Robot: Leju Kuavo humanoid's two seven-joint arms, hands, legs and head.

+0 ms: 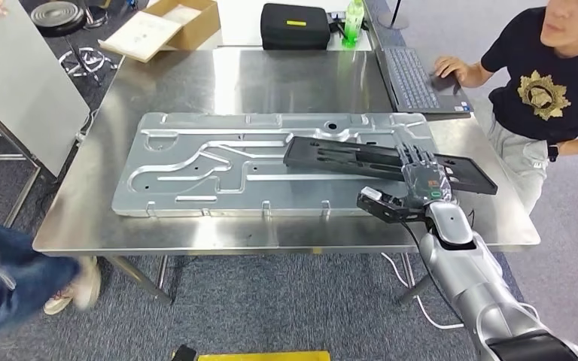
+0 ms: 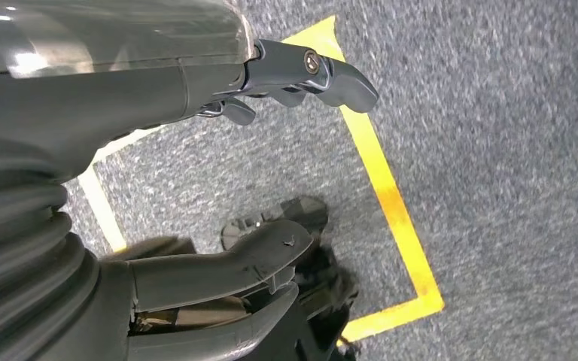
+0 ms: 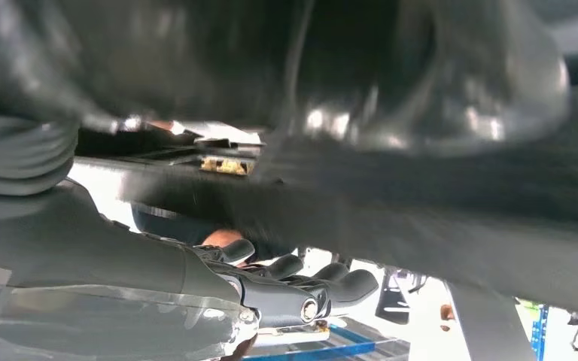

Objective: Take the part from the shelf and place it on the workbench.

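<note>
While the right hand (image 1: 419,180) was open over the black part (image 1: 346,158) on the plate (image 1: 196,162), the left hand (image 2: 271,173) hung idle, fingers apart.

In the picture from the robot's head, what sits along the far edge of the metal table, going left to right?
Cardboard box → black case → green bottle → laptop → a person's hand on the laptop.

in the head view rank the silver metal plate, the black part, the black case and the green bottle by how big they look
Largest to smallest:
1. silver metal plate
2. black part
3. black case
4. green bottle
The case and bottle sit farther from the camera, so they may look smaller than they really are.
</note>
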